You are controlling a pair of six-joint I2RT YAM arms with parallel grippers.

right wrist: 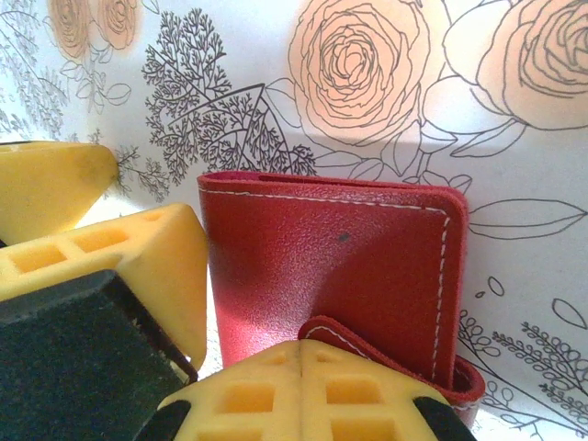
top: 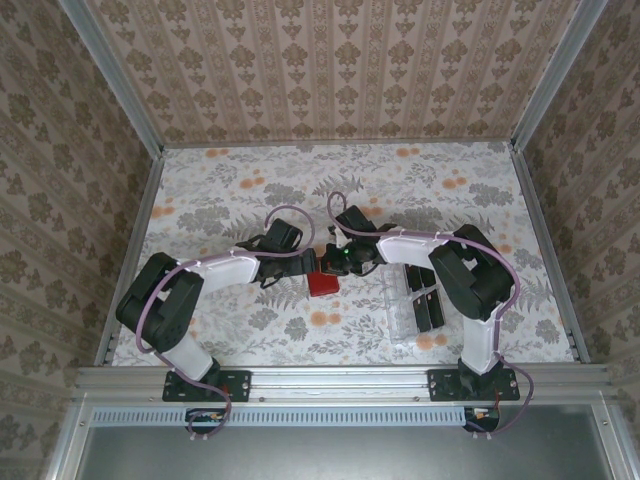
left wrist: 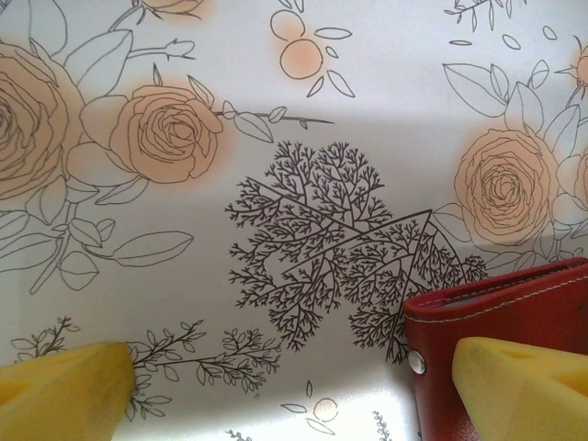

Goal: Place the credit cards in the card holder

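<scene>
Right claw (right wrist: 301, 358) pinches the holder (right wrist: 331, 257) by its flap — left claw (left wrist: 289, 367), spread wide, straddles its corner, cards (top: 432, 312) lying on the right claw's side.

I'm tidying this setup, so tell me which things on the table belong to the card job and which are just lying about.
For the job:
red card holder
black credit cards

Just lying about:
clear plastic tray, where the cards lie
</scene>
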